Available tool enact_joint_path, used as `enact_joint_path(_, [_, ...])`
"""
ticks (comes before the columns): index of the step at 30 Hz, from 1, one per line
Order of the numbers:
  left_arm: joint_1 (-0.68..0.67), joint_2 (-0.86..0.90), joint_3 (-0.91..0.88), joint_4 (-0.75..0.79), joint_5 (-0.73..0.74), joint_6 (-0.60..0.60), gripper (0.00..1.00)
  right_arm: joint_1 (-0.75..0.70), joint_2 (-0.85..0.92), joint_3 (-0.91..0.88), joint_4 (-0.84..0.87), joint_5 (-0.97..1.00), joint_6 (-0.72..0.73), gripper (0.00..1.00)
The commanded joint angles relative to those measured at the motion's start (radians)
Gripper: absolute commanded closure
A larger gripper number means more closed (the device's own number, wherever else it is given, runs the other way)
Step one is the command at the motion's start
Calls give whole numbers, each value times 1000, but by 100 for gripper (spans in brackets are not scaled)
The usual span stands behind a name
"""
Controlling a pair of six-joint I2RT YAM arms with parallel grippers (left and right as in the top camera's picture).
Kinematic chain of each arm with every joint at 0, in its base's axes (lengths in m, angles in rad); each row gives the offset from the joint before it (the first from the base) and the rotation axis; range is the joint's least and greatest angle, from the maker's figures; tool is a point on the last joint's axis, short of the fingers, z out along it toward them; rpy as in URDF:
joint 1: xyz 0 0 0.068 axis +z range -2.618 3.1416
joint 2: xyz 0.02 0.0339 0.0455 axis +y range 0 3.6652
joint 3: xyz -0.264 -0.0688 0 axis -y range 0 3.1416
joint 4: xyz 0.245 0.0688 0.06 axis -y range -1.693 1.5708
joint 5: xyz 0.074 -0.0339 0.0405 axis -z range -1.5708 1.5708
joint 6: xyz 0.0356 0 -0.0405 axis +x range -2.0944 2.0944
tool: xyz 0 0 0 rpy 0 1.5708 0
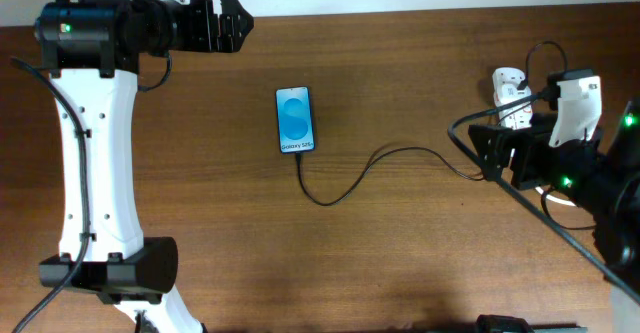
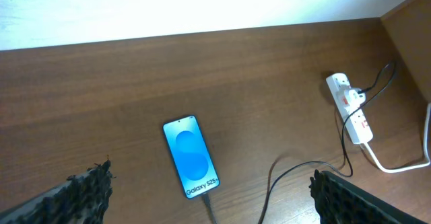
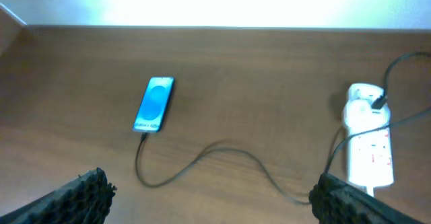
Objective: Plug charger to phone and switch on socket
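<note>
The phone (image 1: 295,120) lies flat on the table with its blue screen lit; it also shows in the left wrist view (image 2: 190,156) and the right wrist view (image 3: 155,103). The thin black charger cable (image 1: 345,188) runs from the phone's near end in a curve to the right, its tip at the phone's port (image 2: 207,200). The white socket strip (image 1: 512,98) lies at the right, with the black plug in it (image 2: 357,96); it also shows in the right wrist view (image 3: 369,133). My left gripper (image 1: 240,23) is open at the back left. My right gripper (image 1: 478,153) is open high above the table.
The socket's thick white cord (image 2: 397,167) trails to the right. The table's back edge meets a white wall (image 2: 202,9). The left arm's white body (image 1: 95,153) stands along the left side.
</note>
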Motion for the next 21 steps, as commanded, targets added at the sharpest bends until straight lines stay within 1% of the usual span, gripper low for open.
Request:
enact_joint_path(1, [3, -14, 12, 1, -7, 7, 0, 39, -97, -106, 127, 116, -10, 2])
enact_joint_path(4, [3, -14, 12, 1, -7, 7, 1, 63, -185, -246, 293, 159, -10, 2])
enact_joint_path(6, [3, -14, 12, 1, -7, 7, 1, 64, -273, -398, 466, 158, -9, 2])
enact_joint_path(12, [3, -14, 12, 0, -7, 7, 1, 87, -496, -729, 753, 159, -10, 2])
enact_joint_path(14, [3, -14, 12, 0, -7, 7, 1, 102, -589, -859, 879, 164, -10, 2])
enact_joint_path(19, [3, -14, 12, -3, -7, 7, 1, 136, -737, -1087, 1089, 227, -10, 2])
enact_joint_path(21, [3, -14, 12, -4, -7, 7, 1, 137, -790, -1160, 1131, 230, -10, 2])
